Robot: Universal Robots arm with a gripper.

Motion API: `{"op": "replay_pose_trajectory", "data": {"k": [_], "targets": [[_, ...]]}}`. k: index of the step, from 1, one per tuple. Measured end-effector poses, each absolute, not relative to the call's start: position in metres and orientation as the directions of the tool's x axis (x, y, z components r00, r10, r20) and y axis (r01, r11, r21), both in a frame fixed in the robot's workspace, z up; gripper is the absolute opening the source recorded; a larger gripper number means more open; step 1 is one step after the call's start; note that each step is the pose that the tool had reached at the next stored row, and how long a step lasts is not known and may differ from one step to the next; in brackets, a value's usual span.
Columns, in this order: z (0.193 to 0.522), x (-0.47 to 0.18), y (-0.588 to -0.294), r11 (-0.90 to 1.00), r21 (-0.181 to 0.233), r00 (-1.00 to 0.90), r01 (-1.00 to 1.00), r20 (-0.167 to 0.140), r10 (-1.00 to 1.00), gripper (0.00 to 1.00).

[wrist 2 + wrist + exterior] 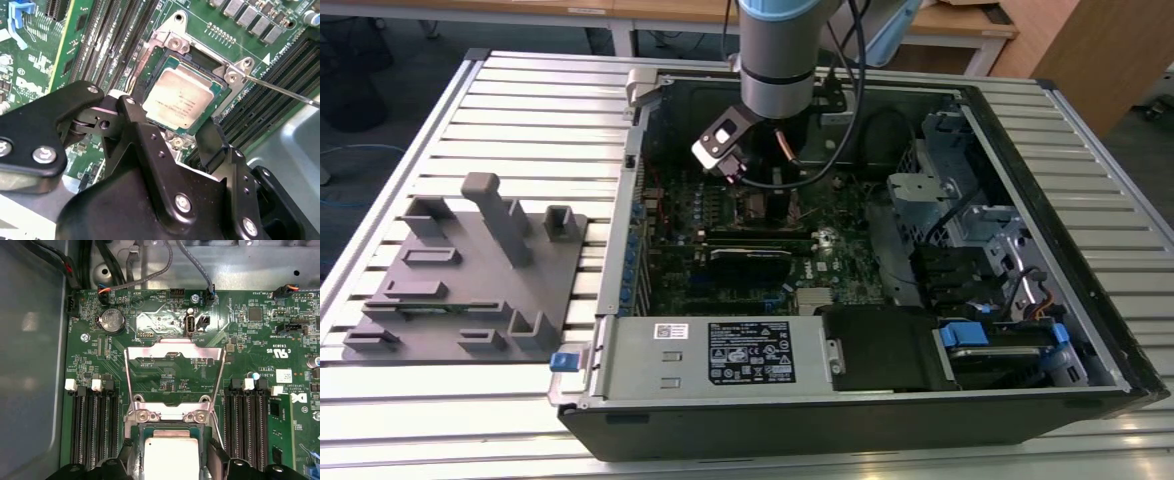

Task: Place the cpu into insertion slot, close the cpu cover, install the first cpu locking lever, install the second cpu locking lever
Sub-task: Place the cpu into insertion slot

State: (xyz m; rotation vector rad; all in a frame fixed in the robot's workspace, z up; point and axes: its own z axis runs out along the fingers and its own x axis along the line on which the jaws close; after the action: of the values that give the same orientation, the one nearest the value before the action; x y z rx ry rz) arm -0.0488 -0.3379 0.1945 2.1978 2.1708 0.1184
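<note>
Step in hand: seating of the chip, first item of the task. The cpu (pixel 182 97) lies flat and square inside the insertion slot (pixel 200 59), pale metal top upward, and looks level with the socket rim on the sides that can be seen.

Claw: the gripper (pixel 172 462) hangs directly over the socket, one black finger on each side of the chip. The jaws stand slightly wider than the chip, with a thin strip of board showing between finger and chip edge in both wrist views. Judgement: it has hold of nothing, and the chip rests in the socket on its own.

Not yet done: the cpu cover (pixel 175 352) is swung fully back on its hinge and lies over the motherboard (pixel 150 325) beyond the socket. One thin wire lever (pixel 280 90) juts out beside the socket, unlatched.

What the next move calls for, as a judgement: the fingers stand in the arc the cover must swing through, so they have to come clear of the socket before the frame can fold down. The frame is thin and offers only a narrow edge to push.

Hidden or doubtful:
- The near part of the chip is cut off by the picture's edge in the first wrist view and masked by the gripper body in the second wrist view, so full seating is unconfirmed there.
- The second lever cannot be made out with confidence.
- In the exterior view the arm's wrist covers the socket area inside the computer case (pixel 854 420)
</note>
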Motion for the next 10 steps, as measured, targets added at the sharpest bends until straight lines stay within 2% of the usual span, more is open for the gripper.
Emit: {"op": "replay_pose_trajectory", "data": {"k": [10], "targets": [[0.206,-0.049,-0.338,-0.013,0.09,0.011,0.996,0.02,1.0,0.67]]}}
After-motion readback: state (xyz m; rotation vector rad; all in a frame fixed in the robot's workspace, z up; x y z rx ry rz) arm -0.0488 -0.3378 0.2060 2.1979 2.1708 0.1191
